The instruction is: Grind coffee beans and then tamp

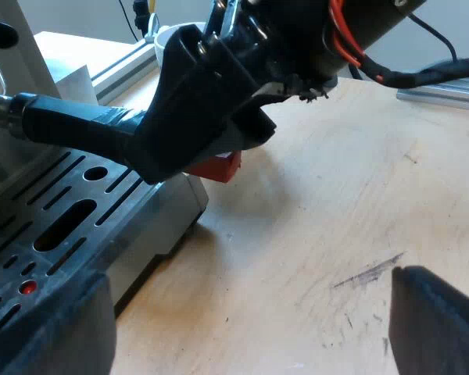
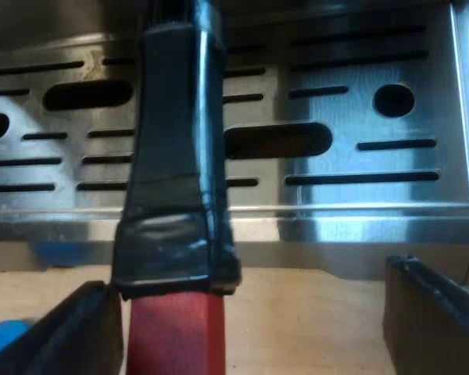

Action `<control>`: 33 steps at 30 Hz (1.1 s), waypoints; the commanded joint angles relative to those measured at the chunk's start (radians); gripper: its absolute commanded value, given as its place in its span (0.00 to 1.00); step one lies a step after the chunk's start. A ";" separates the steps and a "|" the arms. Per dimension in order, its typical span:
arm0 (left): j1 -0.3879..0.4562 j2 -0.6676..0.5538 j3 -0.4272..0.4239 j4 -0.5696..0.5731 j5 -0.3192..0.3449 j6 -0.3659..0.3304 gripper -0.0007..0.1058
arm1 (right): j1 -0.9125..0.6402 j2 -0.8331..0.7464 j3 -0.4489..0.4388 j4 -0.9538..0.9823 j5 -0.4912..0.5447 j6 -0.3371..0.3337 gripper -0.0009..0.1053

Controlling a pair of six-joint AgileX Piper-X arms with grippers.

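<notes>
Pale wooden worktop [image 1: 336,195] carries the espresso machine [image 1: 164,211]. The holder's handle [image 2: 180,156] is extended over the slotted drip tray [image 2: 359,156]. Its red end [image 2: 176,336] is straddled, unclamped, by the spread right hand [image 2: 246,312]. The left hand [image 1: 242,320] is held wide apart and empty above the worktop.

We see soft, even daylight on the pale wooden table [image 1: 352,219], with only a faint shadow under the dark handle [image 1: 70,129], while the steel drip tray [image 2: 359,203] throws back a bright bluish-white glare near its edge and darkens farther in.
</notes>
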 commanded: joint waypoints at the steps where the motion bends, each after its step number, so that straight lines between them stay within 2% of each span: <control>1: -0.006 -0.001 -0.002 -0.019 0.007 -0.002 0.69 | -0.008 -0.007 0.005 -0.009 -0.030 -0.055 0.67; 3: -0.006 -0.001 -0.002 -0.019 0.007 -0.002 0.69 | -0.008 -0.007 0.011 -0.009 -0.031 -0.085 0.67; 9: -0.006 -0.001 -0.002 -0.019 0.007 -0.002 0.69 | -0.008 -0.001 0.015 -0.009 -0.031 -0.107 0.67; 10: -0.006 -0.001 -0.002 -0.019 0.007 -0.002 0.69 | -0.008 0.014 0.015 -0.028 -0.037 -0.170 0.67; 13: -0.006 -0.001 -0.002 -0.019 0.007 -0.002 0.69 | -0.008 0.039 0.015 -0.073 -0.054 -0.204 0.67; 23: -0.006 -0.001 -0.002 -0.019 0.007 -0.002 0.69 | -0.008 0.060 0.016 -0.089 -0.044 -0.200 0.67; 25: -0.006 -0.001 -0.002 -0.019 0.007 -0.002 0.69 | -0.008 0.060 0.016 -0.083 -0.048 -0.178 0.67; 30: -0.006 -0.001 -0.002 -0.019 0.007 -0.002 0.69 | -0.008 0.060 0.016 -0.083 -0.049 -0.172 0.66; 32: -0.006 -0.001 -0.002 -0.019 0.007 -0.002 0.69 | -0.008 0.060 0.016 -0.083 -0.049 -0.172 0.62; 33: -0.006 -0.001 -0.002 -0.019 0.007 -0.002 0.69 | -0.008 0.060 0.016 -0.083 -0.049 -0.172 0.56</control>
